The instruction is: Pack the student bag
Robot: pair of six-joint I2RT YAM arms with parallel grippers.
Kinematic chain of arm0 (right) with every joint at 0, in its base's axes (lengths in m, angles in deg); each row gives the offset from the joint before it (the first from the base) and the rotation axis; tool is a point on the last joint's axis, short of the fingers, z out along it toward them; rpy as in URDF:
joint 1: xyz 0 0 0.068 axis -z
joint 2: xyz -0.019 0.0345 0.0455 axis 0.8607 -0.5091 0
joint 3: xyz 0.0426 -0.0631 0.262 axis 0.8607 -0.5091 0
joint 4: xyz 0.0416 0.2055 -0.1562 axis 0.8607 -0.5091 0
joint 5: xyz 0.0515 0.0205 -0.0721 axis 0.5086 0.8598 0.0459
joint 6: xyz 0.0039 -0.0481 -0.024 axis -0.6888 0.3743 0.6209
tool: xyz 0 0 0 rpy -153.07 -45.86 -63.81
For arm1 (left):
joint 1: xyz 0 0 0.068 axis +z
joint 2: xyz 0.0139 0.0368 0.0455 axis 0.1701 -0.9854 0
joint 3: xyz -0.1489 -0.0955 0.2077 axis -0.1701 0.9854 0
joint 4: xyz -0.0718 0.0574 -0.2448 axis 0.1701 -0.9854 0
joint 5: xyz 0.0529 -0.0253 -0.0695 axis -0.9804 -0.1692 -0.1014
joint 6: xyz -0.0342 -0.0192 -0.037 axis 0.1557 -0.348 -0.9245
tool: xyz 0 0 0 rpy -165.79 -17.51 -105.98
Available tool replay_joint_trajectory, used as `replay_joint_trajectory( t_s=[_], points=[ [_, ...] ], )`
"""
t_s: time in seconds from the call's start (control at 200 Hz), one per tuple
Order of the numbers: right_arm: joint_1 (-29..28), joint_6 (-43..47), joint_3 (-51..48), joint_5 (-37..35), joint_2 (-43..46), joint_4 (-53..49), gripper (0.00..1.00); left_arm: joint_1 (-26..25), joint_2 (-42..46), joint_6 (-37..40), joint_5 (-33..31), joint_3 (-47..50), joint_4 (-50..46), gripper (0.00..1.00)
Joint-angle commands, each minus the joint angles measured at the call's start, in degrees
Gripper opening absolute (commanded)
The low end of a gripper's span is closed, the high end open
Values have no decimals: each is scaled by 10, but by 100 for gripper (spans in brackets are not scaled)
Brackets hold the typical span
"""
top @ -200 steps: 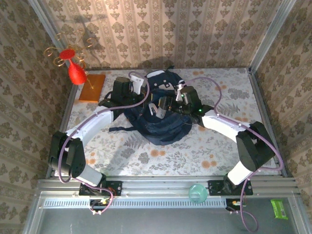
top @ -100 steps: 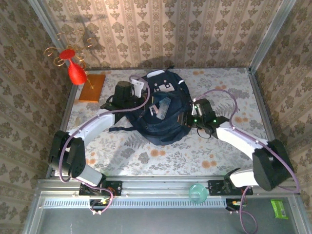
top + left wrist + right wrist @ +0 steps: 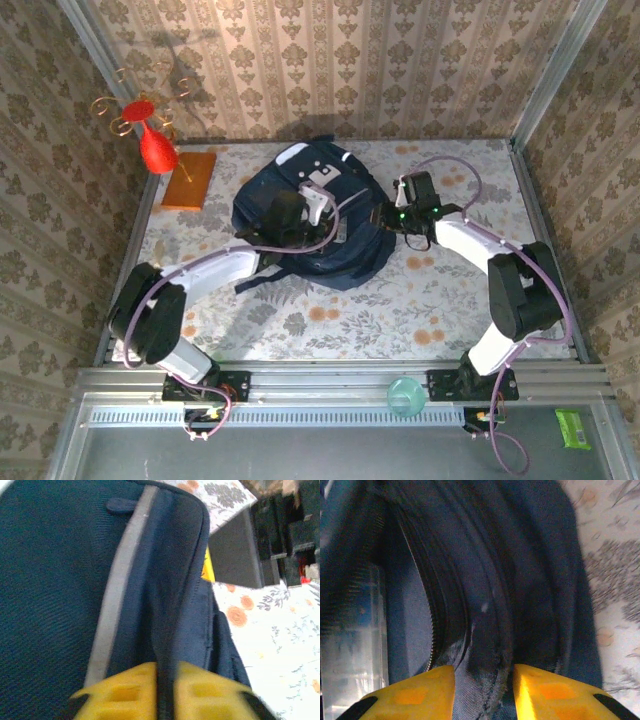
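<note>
The L arm [image 3: 215,270] starts at the near L corner, bends up & goes across to the middle of the table [image 3: 330,320]. Its wrist sits right on top of the student bag [image 3: 350,255] & hides part of the bag's front from above. The L gripper [image 3: 164,692] points along the bag. Its yellow fingers [image 3: 120,697] are almost together, w/ a thin ridge of dark blue bag cloth squeezed btw them. A grey stripe [image 3: 120,585] runs up the bag just beside that ridge.

The R arm [image 3: 470,240] goes up from the near R corner, bends at the elbow by the R side & reaches back in to the bag's R edge. The R gripper [image 3: 484,687] is at the bag's open mouth. Its fingers [image 3: 550,692] are a bit apart, one on each side of the zip rim. Can't tell if they press the rim or just sit round it. Inside the mouth is a pale see-through thing [image 3: 350,650], too blurry to name.

The bag lies flat in the middle of the table, nearer the back wall, on a cloth w/ flowers. A black strap [image 3: 250,277] sticks out on the near L side, by the L arm.

Other stuff:
- A red vase [image 3: 155,148] w/ gold wire curls [image 3: 118,122] is at the back L corner.
- A flat orange board [image 3: 190,180] lies just beside the vase. Both are apart from the bag.
- A small teal cup [image 3: 404,396] sits on the metal rail near the R arm's base.
- A green packet [image 3: 572,428] lies at the near R, off the table.
</note>
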Motion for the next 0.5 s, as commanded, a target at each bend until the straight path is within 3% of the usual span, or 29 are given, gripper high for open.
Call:
replay_joint_trajectory(
  t_s=[0.0, 0.115, 0.26, 0.38, 0.495],
  points=[
    [23, 27, 16, -28, 27, -45, 40, -18, -21, 10, 47, -44, -37, 34],
    [25, 34, -15, -75, 89, -71, 42, -13, 11, 20, 64, -34, -41, 50],
    [9, 25, -89, -74, 195, -56, 44, 19, 101, 7, 44, 46, -7, 69],
    [-54, 24, -131, -26, 243, -13, 47, 71, 172, -46, -6, 139, 31, 78],
    [-144, 15, -131, 0, 223, 46, 47, 132, 193, -124, -37, 185, 35, 79]
  ],
)
